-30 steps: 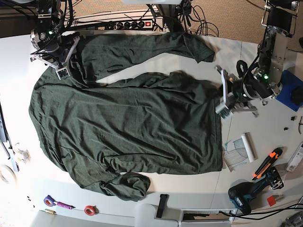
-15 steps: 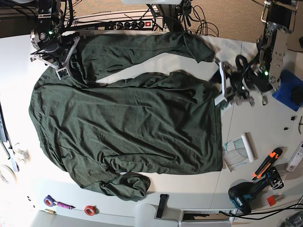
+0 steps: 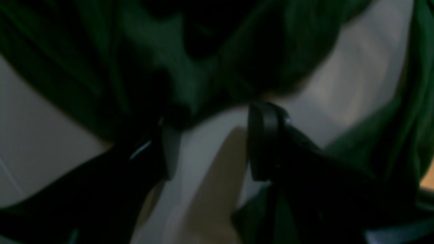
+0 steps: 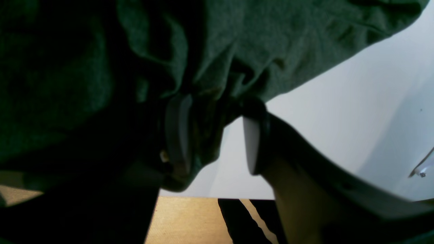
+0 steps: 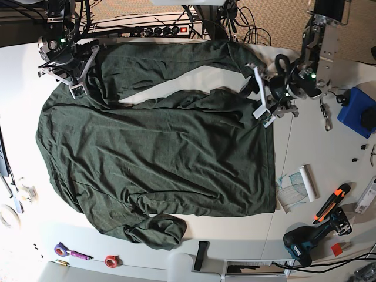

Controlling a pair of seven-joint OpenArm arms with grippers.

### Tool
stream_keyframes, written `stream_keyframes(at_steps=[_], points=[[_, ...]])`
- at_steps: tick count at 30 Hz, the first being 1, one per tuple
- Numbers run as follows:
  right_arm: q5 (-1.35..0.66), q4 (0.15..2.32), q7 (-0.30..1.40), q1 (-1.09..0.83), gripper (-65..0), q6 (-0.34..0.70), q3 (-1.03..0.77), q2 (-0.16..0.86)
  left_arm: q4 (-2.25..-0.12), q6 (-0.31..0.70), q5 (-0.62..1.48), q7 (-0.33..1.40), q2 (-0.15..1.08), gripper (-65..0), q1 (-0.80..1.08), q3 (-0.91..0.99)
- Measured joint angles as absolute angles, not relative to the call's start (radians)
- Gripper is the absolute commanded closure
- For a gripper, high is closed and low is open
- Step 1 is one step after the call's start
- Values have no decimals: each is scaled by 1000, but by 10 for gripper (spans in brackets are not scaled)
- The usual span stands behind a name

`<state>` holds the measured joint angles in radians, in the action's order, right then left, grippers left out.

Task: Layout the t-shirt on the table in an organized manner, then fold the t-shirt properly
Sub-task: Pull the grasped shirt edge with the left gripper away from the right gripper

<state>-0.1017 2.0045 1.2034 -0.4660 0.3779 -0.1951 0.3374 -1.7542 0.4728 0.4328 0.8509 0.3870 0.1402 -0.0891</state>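
We had the left gripper [image 3: 208,142] gaping at the edge of the t-shirt [image 5: 158,158]; the right gripper [image 4: 213,139] stood parted too, cloth bunched against one finger.

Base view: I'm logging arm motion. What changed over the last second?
The left hand swung toward the view's upper left along the t-shirt, from beside its right edge to its upper right corner, jaws open, gripping nothing. The right hand and the t-shirt itself stayed as they were.

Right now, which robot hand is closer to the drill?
The left. The left gripper is at the edge of the t-shirt, on the same side as the drill; the right gripper is at the opposite corner.
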Motion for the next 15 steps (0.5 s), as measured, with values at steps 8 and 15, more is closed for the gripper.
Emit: stream_keyframes(at_steps=[8,15], points=[[-102,2004,1188,-466,-247,381,-195,337,-1696,472,430,829,360,-83,100,-87],[-102,2004,1188,-466,-247,381,-195,337,-1748,545,472,974,394,0,95,-90]])
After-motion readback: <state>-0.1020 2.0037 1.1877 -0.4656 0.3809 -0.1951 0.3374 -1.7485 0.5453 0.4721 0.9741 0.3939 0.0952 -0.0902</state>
